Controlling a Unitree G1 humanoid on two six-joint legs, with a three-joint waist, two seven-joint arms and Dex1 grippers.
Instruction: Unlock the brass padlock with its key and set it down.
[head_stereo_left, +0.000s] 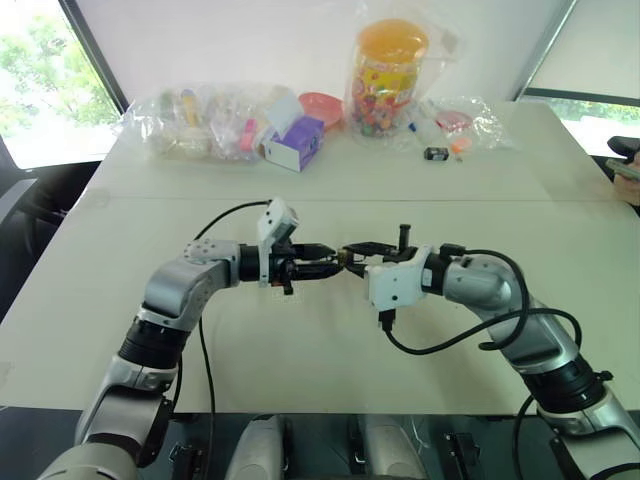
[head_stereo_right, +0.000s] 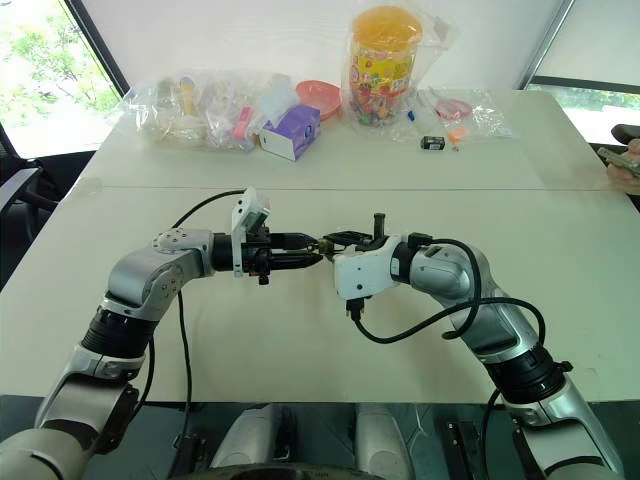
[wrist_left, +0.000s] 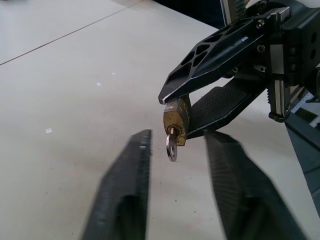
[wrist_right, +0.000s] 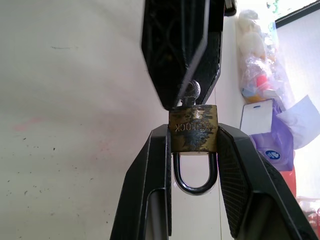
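The brass padlock (wrist_right: 193, 128) is pinched in the right gripper's (head_stereo_left: 352, 251) jaws above the desk (head_stereo_left: 120, 300), key (wrist_left: 172, 146) already inserted; the left gripper's (wrist_left: 175, 160) jaws flank it, not yet pinching. Unlocking is in hand: the key must be gripped and turned

arms: silver-grey metal segments with black ribbed joint bands
left gripper (head_stereo_left: 335, 262): two black fingers (wrist_left: 125, 195) with a fine textured inner face
right gripper (head_stereo_left: 350, 255): black, cut-out lattice along its fingers (wrist_left: 215, 50), small screws near the base
wrist housings: white blocks
cables: black, looping from each wrist
markings: possibly a printed scale strip beside the right gripper's base
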